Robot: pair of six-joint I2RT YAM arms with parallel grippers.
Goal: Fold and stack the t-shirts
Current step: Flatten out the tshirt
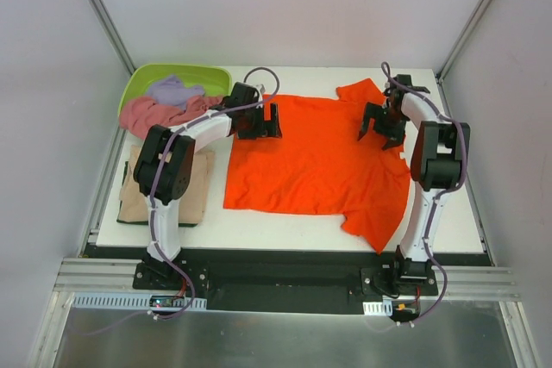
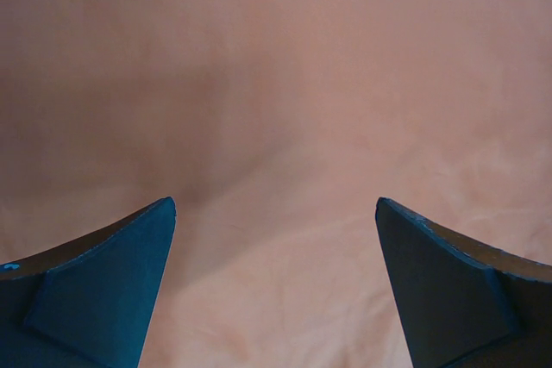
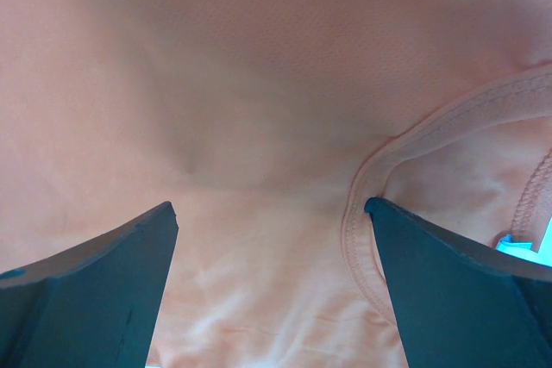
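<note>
The white bench [image 1: 285, 226] carried an orange t-shirt [image 1: 310, 161] spread flat, a tan t-shirt [image 1: 197, 189] by its left edge, and a green tub [image 1: 185, 72] holding the pink t-shirt [image 1: 151, 114] and lavender t-shirt [image 1: 172, 90]. The left claw [image 2: 276, 204] and right claw [image 3: 272, 204] gaped wide over orange cloth.

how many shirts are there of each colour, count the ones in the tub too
orange t-shirt: 1, spread out flat
tan t-shirt: 1, folded at the left
pink t-shirt: 1, bunched in the green tub
lavender t-shirt: 1, in the same tub
total: 4
</note>
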